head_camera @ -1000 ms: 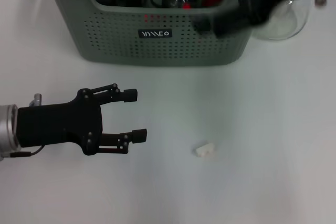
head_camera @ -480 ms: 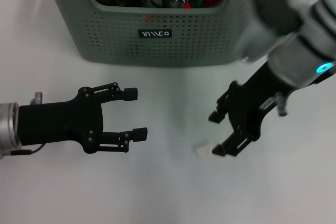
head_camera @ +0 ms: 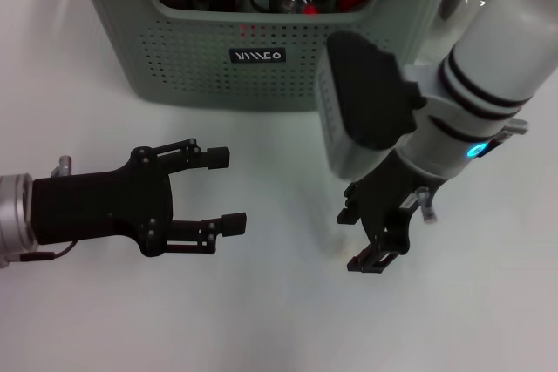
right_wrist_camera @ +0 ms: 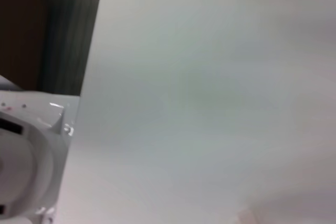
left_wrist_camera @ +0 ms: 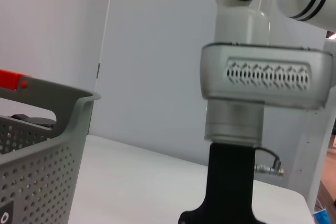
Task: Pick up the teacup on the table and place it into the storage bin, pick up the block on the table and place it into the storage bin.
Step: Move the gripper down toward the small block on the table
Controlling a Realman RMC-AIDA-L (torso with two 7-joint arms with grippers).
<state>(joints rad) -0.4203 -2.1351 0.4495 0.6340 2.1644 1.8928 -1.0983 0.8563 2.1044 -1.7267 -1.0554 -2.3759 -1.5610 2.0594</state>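
**Right gripper low over the block's spot, jaws apart**

Your right gripper (head_camera: 364,231) hangs just above the table (head_camera: 261,320), its jaws spread and empty. The block itself is hidden under that gripper in the head view, so you cannot confirm where it lies; only a faint pale patch (right_wrist_camera: 247,214) shows in the right wrist view, too vague to call.

Judge the block small, light and stiff. Pinch it across its short sides, squarely, or it may skid on the smooth table.

Your left gripper (head_camera: 222,191) sits parked to the left, jaws also apart.

The bin (head_camera: 261,50) stands beyond both. Only the head view shows its contents, among them dark round pieces. The left wrist view adds the bin's wall and the right arm's wrist housing (left_wrist_camera: 265,80).
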